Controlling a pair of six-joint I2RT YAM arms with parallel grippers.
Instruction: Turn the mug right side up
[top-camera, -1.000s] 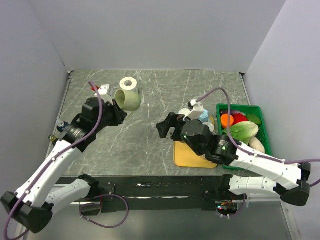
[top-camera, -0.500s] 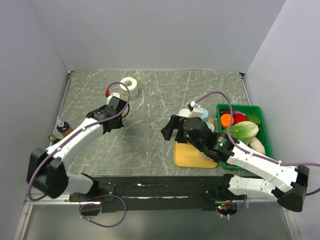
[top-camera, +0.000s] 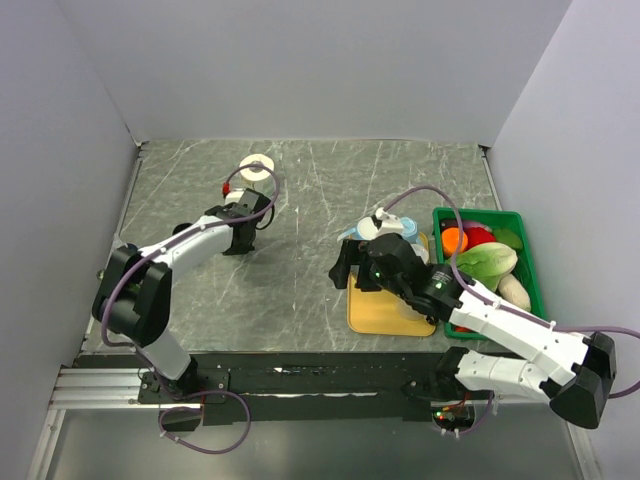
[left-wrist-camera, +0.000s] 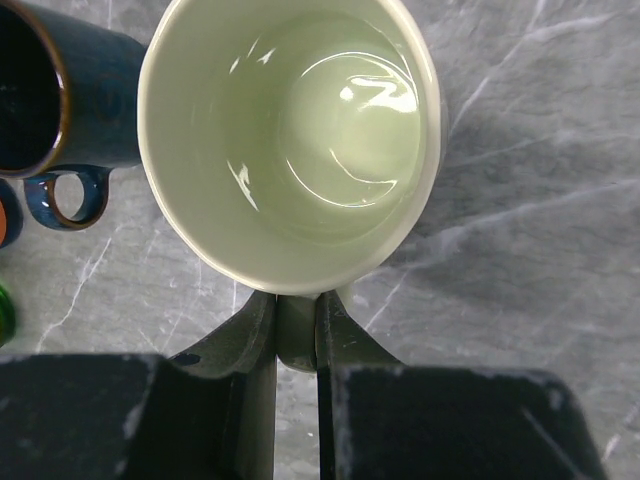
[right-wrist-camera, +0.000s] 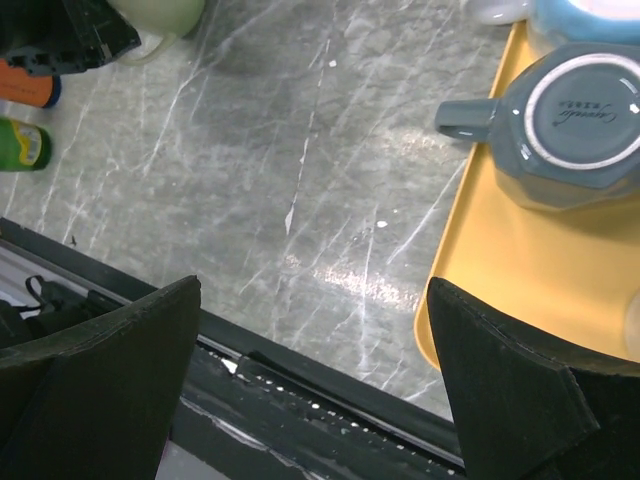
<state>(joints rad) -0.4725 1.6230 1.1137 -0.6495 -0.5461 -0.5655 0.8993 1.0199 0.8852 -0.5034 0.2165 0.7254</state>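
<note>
The pale green mug (top-camera: 257, 168) stands mouth up at the back left of the table. In the left wrist view I look straight into its glossy inside (left-wrist-camera: 290, 140). It also shows at the top left of the right wrist view (right-wrist-camera: 165, 12). My left gripper (top-camera: 256, 197) is just in front of it, shut on the mug's handle (left-wrist-camera: 297, 325). I cannot tell whether the base touches the table. My right gripper (top-camera: 343, 272) hangs open and empty (right-wrist-camera: 312, 290) over the table, left of the yellow tray.
A dark blue mug (left-wrist-camera: 60, 90) stands upright close beside the green one. An orange bottle (right-wrist-camera: 30, 85) and a green bottle (right-wrist-camera: 20, 145) stand at the left edge. A yellow tray (right-wrist-camera: 500, 250) carries an upside-down grey-blue mug (right-wrist-camera: 570, 110). A green bin (top-camera: 485, 212) of produce is at the right.
My left arm has swung down and stretched toward the back. The mug, held high and tilted with its base showing, now sits low with its mouth up. My right gripper has moved slightly.
</note>
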